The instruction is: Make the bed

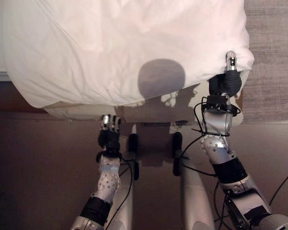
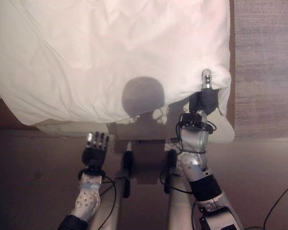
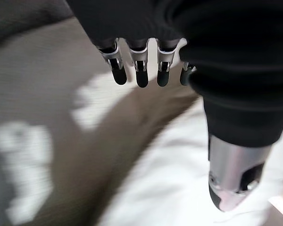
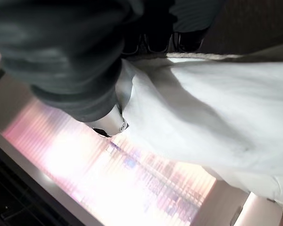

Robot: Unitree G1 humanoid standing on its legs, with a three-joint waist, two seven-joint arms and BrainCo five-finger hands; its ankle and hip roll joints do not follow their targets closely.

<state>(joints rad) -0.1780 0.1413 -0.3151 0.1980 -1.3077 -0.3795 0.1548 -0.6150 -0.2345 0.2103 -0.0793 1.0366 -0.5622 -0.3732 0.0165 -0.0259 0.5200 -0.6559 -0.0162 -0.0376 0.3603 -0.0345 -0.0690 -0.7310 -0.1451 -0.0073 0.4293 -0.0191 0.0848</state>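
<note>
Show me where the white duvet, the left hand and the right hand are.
white duvet [image 1: 110,48], left eye view, its middle.
left hand [image 2: 94,149], right eye view, its back.
right hand [image 1: 226,82], left eye view, its dark cover.

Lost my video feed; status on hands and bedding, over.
Right hand shut on white duvet at its near corner. Left hand open, below the bed edge, holding nothing. Nothing in the way.

White rumpled duvet [image 1: 125,43] overhangs the bed's near edge.
</note>
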